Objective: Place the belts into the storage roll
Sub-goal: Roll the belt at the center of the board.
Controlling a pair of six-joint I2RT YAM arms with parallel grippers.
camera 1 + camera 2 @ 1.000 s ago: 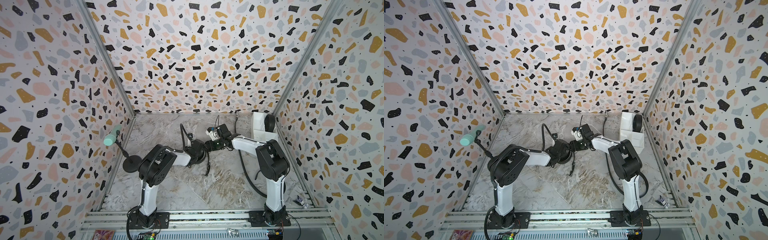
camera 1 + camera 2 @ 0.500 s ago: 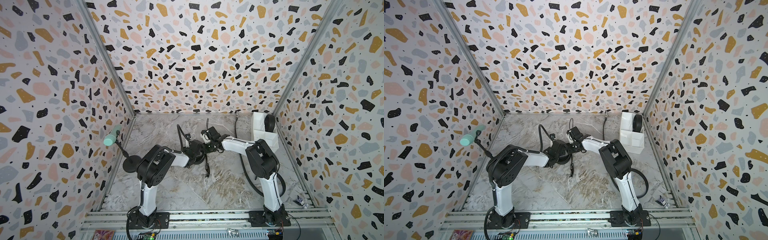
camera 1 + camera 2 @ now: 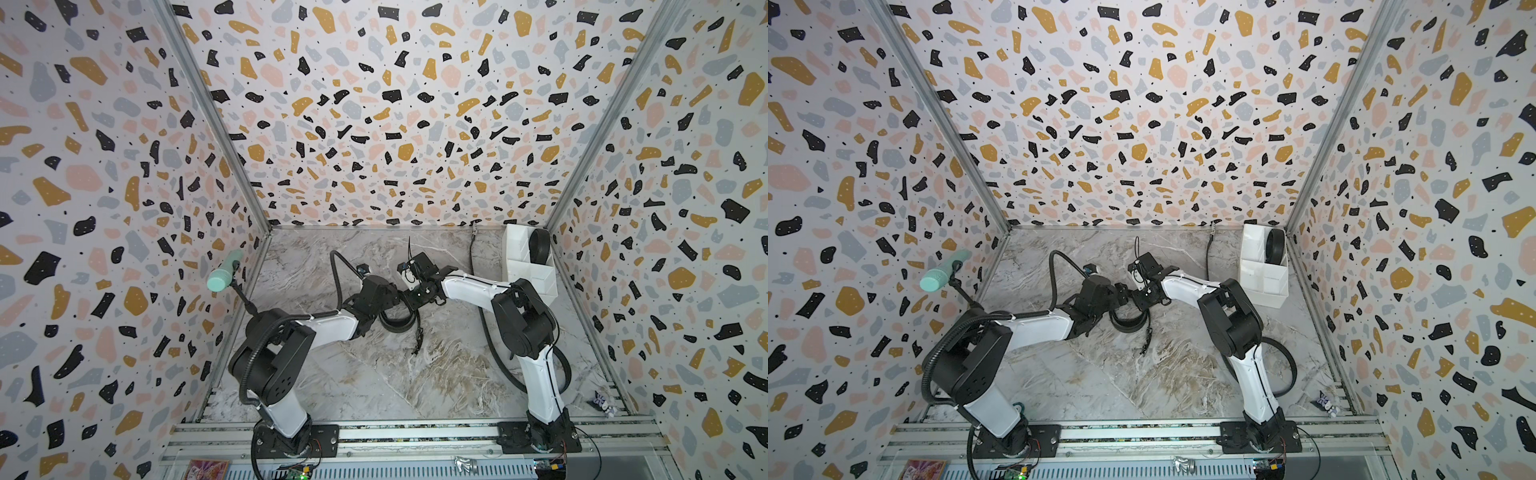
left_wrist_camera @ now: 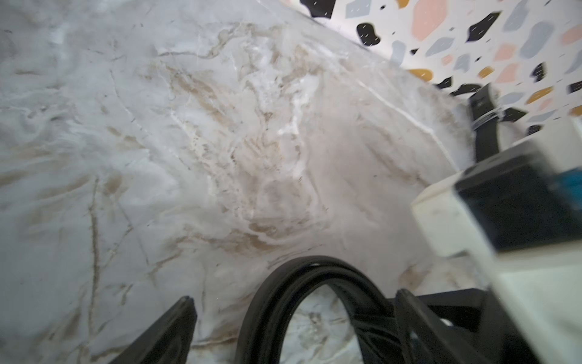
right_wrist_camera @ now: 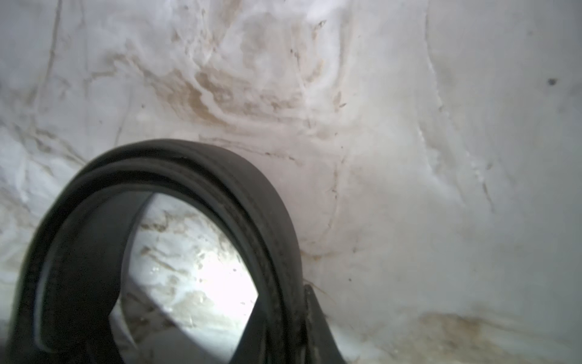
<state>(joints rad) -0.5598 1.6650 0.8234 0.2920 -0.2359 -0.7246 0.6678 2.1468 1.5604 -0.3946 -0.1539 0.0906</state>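
A black belt rolled into a coil (image 3: 397, 323) (image 3: 1128, 322) stands on edge on the marble table at its middle. My left gripper (image 4: 294, 294) is open, and its fingers (image 4: 171, 327) stand well apart on either side of the coil (image 4: 283, 283) without touching it. My right gripper (image 5: 283, 302) is shut on the coil's wall (image 5: 201, 157), pinching the layers. Both top views show the two grippers meeting over the coil. The storage roll (image 3: 517, 253) (image 3: 1260, 282) stands at the back right, with another coiled belt (image 3: 539, 245) (image 3: 1274, 246) in its far cell. A long thin belt (image 3: 472, 257) (image 3: 1207, 257) trails along the right side.
A mint-green cylinder (image 3: 224, 274) (image 3: 938, 276) on a black stand leans at the left wall. The left arm's ribbed hose (image 3: 337, 274) arches over the table. A small crumpled object (image 3: 602, 403) lies at the front right corner. The right wrist's white body (image 4: 519, 283) sits close beside my left gripper.
The right arm swung left to the coil and its gripper shut on the coil's wall. The left gripper then opened and let go of the coil.
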